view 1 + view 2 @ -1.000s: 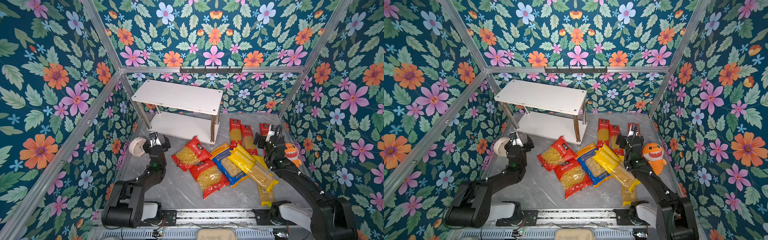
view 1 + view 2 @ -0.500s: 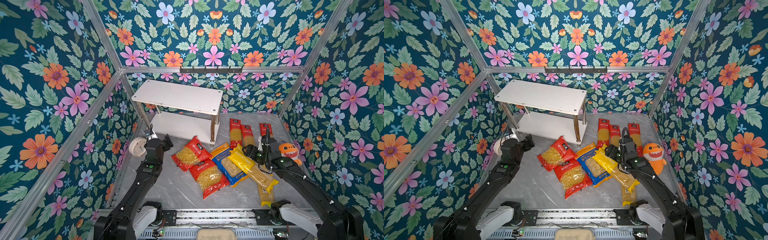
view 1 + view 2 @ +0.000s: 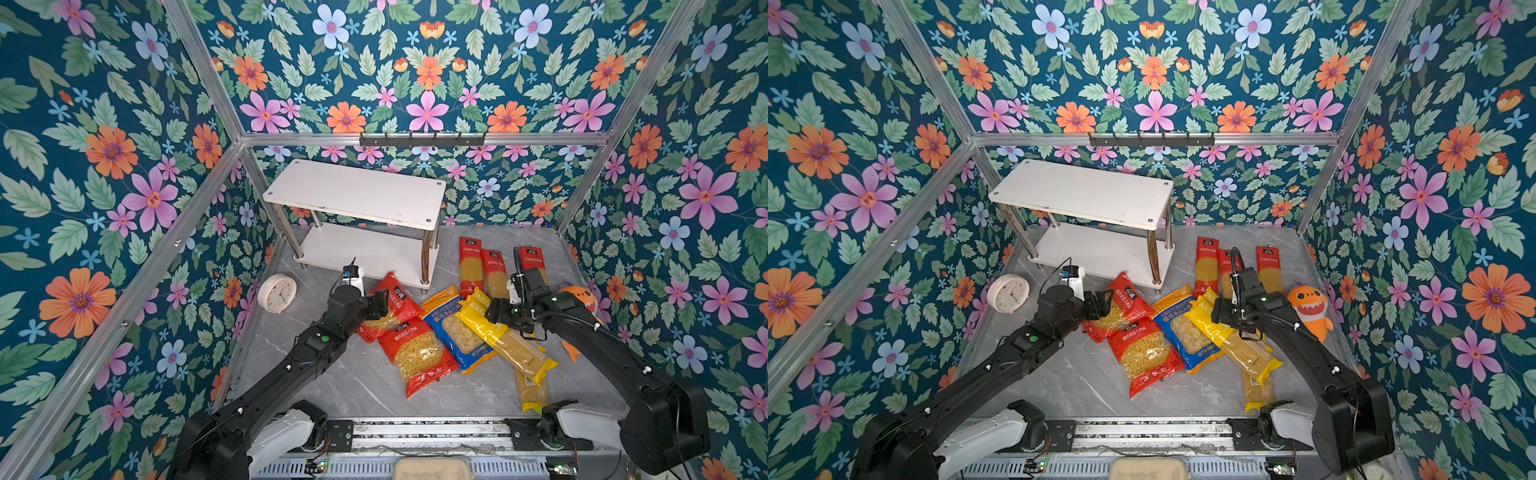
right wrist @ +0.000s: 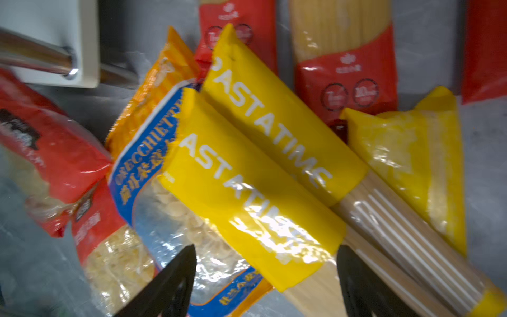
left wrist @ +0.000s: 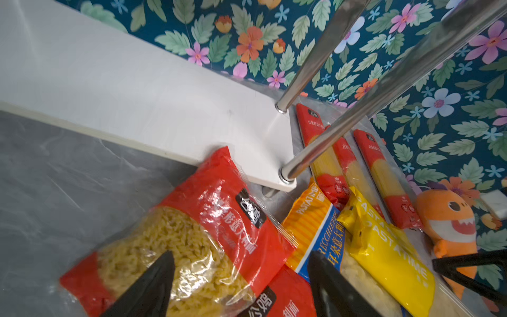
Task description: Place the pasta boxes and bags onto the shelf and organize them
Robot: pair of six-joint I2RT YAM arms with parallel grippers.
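The pasta packs lie on the grey floor in front of the shelf (image 3: 353,191), whose two white boards are bare. My left gripper (image 5: 241,256) is open just over a red short-pasta bag (image 5: 219,208); in a top view this gripper (image 3: 376,305) sits at that bag's left end. A second red bag (image 3: 419,357) and the blue-orange orecchiette bag (image 3: 457,332) lie beside it. My right gripper (image 4: 267,248) is open over a yellow spaghetti pack (image 4: 247,186), which lies beside another yellow pack (image 4: 279,115). Three long red packs (image 3: 471,262) lie behind.
A round white clock (image 3: 277,293) stands left of the shelf's front leg. An orange shark plush (image 3: 579,297) lies at the right wall behind my right arm. A black hook rail (image 3: 422,139) hangs on the back frame. Chrome legs (image 5: 356,109) stand close to the left gripper.
My left arm has stretched forward and right, from beside the clock to over the red bag. My right gripper has swung left and down from the red packs to the yellow packs.
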